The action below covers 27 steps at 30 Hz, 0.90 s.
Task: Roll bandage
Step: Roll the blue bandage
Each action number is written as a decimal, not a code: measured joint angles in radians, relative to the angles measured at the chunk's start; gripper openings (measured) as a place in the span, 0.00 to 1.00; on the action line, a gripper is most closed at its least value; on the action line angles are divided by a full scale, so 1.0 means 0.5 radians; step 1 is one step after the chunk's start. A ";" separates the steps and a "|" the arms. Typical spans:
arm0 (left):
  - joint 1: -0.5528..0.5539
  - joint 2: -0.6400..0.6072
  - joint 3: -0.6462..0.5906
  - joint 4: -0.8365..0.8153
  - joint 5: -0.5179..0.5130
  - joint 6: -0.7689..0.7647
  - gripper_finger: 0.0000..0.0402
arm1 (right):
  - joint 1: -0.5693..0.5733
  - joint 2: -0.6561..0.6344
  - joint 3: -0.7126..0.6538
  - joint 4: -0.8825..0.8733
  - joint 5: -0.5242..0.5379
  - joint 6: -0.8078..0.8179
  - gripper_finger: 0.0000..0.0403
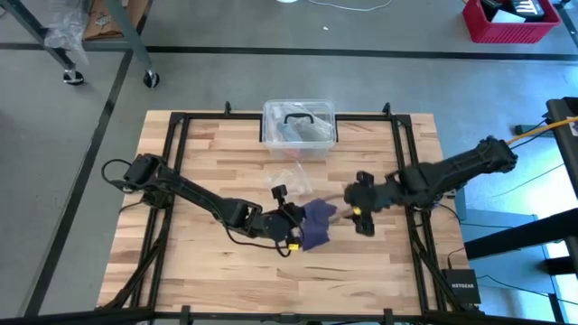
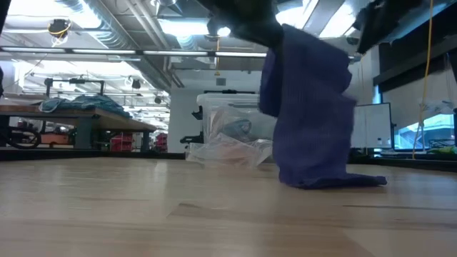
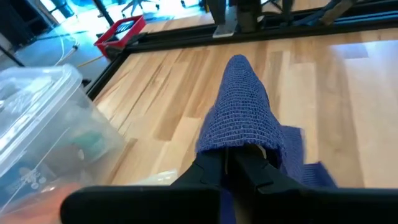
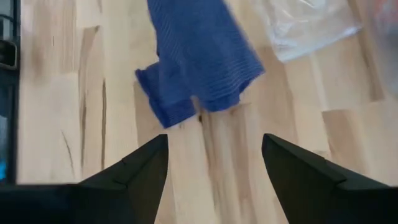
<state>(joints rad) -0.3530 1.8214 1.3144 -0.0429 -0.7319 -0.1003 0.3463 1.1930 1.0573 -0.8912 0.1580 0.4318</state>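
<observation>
Probably a workshop or lab: exposed ceiling ducts [image 2: 107, 32], workbench [image 2: 71, 114], concrete floor [image 1: 271, 81].

- Your left arm reaches in from the left edge and stretches well above the tabletop toward its middle.
- Your left gripper [image 3: 231, 163] has its fingers pinched together, clamping the bandage [image 1: 316, 226].
- Your right arm comes in from the right, elbow raised, forearm angled down toward the centre.
- Your right gripper [image 4: 214, 158] hangs just beside the left one, fingers spread wide, holding nothing.
</observation>
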 joint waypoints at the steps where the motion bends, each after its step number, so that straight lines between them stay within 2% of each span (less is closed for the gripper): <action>1: -0.006 -0.001 0.001 0.029 0.000 0.014 0.00 | 0.075 -0.024 -0.087 0.074 0.074 0.021 0.65; 6: -0.029 -0.016 0.001 0.120 -0.002 0.110 0.01 | 0.317 -0.145 -0.630 0.793 0.482 0.114 0.65; 12: -0.038 -0.016 0.002 0.187 -0.001 0.145 0.02 | 0.471 -0.068 -1.275 2.106 0.527 0.165 0.65; 16: -0.038 -0.016 0.002 0.185 -0.001 0.159 0.02 | 0.523 0.051 -1.504 2.803 0.655 0.159 0.65; 18: -0.038 -0.016 0.002 0.196 -0.001 0.158 0.02 | 0.530 0.117 -1.524 2.965 0.644 0.128 0.65; 23: -0.038 -0.016 0.002 0.215 -0.001 0.158 0.02 | 0.526 0.297 -1.488 3.073 0.663 0.115 0.64; 27: -0.038 -0.016 0.002 0.223 -0.001 0.163 0.03 | 0.549 0.358 -1.412 3.095 0.688 0.053 0.52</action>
<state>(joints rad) -0.3717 1.8133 1.3155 0.0685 -0.7322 -0.0189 0.6207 1.3720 0.3512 0.6563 0.5017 0.4584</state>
